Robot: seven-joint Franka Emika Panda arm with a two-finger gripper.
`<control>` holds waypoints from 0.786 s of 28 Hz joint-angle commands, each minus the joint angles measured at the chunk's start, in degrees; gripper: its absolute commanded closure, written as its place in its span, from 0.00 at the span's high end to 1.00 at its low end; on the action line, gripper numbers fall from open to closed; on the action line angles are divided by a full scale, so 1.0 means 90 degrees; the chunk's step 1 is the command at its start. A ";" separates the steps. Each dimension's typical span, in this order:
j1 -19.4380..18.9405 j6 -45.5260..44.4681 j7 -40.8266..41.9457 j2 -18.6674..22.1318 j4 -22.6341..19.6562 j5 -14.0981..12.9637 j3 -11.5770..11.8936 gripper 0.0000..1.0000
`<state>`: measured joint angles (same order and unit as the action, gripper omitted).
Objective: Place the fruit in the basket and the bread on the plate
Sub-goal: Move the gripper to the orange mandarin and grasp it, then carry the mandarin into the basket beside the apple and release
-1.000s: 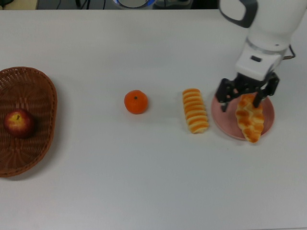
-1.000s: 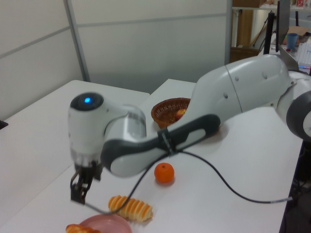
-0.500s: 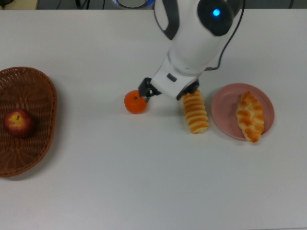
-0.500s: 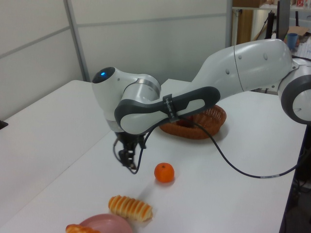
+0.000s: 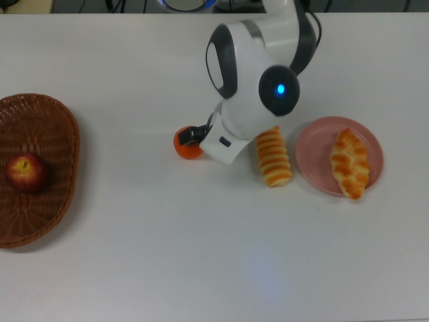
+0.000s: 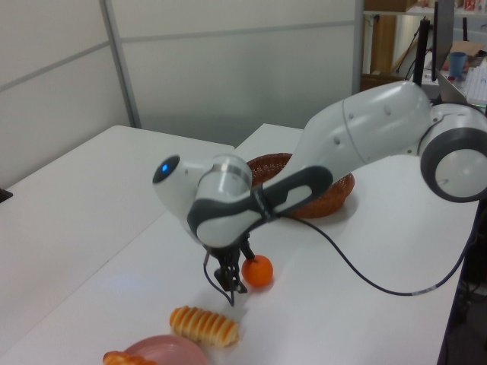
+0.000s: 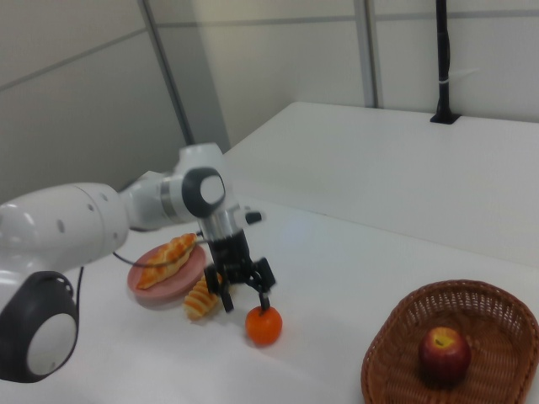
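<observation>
The orange tangerine (image 5: pixel 182 147) sits on the white table, partly covered by my gripper (image 5: pixel 194 136). In the right view the gripper (image 7: pixel 246 301) hangs open just above the tangerine (image 7: pixel 264 326), fingers spread, holding nothing. The red apple (image 5: pixel 27 172) lies in the wicker basket (image 5: pixel 64 134) at the top view's left. The braided pastry (image 5: pixel 350 163) rests on the pink plate (image 5: pixel 312 157). The ridged roll (image 5: pixel 273 155) lies on the table between plate and tangerine. In the left view the gripper (image 6: pixel 231 286) is beside the tangerine (image 6: pixel 259 271).
The arm's white body (image 5: pixel 258 80) reaches in from the top view's upper edge and hangs over the roll's far end. A black cable (image 6: pixel 358 270) trails along the arm in the left view. A wall panel stands behind the table.
The gripper left the braided pastry on the plate, swung toward the top view's left past the roll, and came down over the tangerine.
</observation>
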<state>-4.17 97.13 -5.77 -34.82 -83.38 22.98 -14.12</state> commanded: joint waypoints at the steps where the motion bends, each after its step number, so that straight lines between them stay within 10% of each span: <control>1: -0.0064 -0.0040 0.0163 0.0001 -0.0217 0.0171 0.0162 1.00; 20: 0.0043 -0.0099 0.0514 0.0040 -0.0217 0.0200 0.0494 1.00; 22: 0.0043 -0.0089 0.0514 0.0040 -0.0217 0.0200 0.0514 0.84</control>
<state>-3.73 97.12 -2.61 -35.73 -83.94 24.39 -9.97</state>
